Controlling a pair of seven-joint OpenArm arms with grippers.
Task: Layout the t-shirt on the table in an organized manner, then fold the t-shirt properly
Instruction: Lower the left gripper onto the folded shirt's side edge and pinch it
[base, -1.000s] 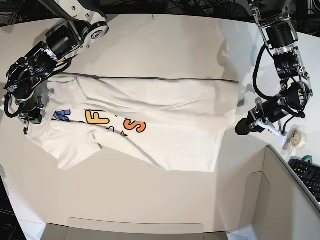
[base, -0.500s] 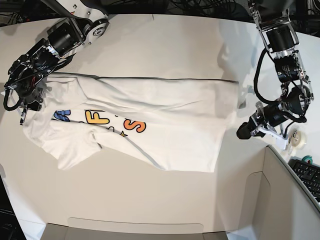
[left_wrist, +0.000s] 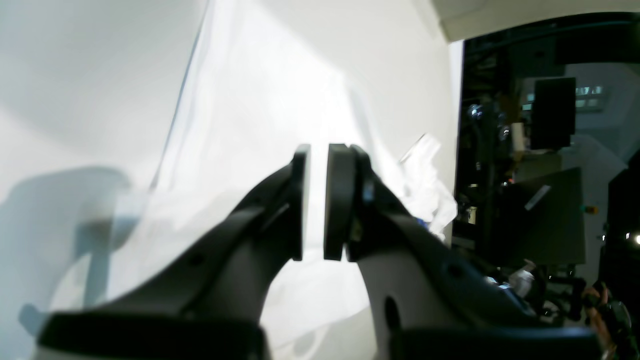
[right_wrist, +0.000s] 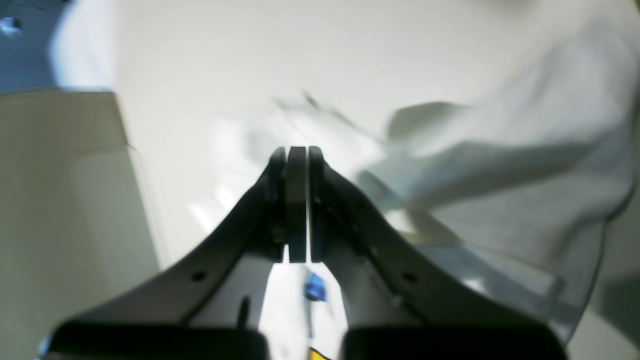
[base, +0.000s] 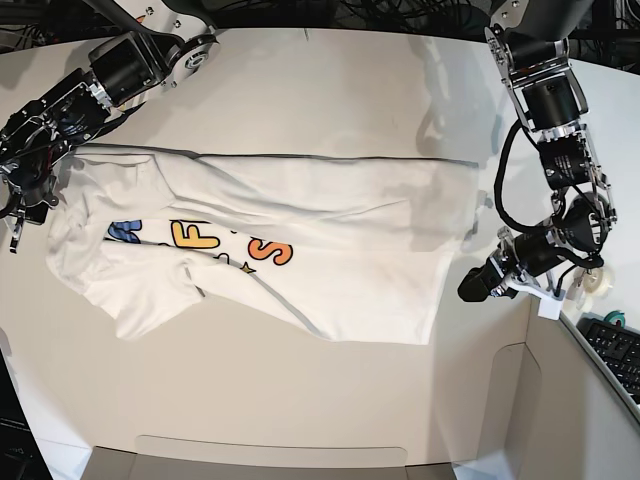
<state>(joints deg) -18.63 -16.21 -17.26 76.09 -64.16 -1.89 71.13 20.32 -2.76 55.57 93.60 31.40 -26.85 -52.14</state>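
I see the t-shirt (base: 300, 250) lying mid-table (base: 320, 90), half doubled over and rumpled, so layout and folding both remain, I judge; my right jaws (base: 18, 232) at nine o'clock are clenched empty, my left jaws (left_wrist: 315, 210) at three o'clock barely parted, holding nothing.

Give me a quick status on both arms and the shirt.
Right gripper shut, empty. Left gripper almost shut, empty, off the hem. T-shirt spread but folded over itself on the table. Nothing in the way.

t-shirt (right_wrist: 525, 165) motion-blurred in right wrist view, printed letters (base: 215, 240) partly hidden by folds
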